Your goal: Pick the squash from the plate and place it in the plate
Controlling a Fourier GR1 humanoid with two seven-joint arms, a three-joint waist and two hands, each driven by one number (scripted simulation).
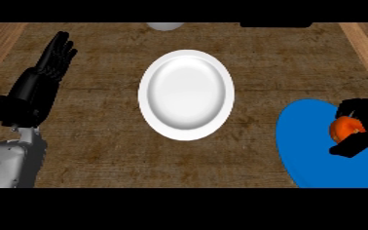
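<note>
An orange squash [346, 128] lies on the blue plate [309, 146] at the right edge of the head view. My right hand [352, 145] is at the squash, black fingers curled round it above and below, and hides part of it. A white plate [186, 94] with nothing on it sits in the middle of the counter. My left hand [45, 78] rests open at the left, fingers straight and pointing up, well apart from both plates.
The brown counter [93, 141] has light wooden strips along its left and right sides. A pale round object [164, 26] and a dark object [275, 25] show partly at the far edge.
</note>
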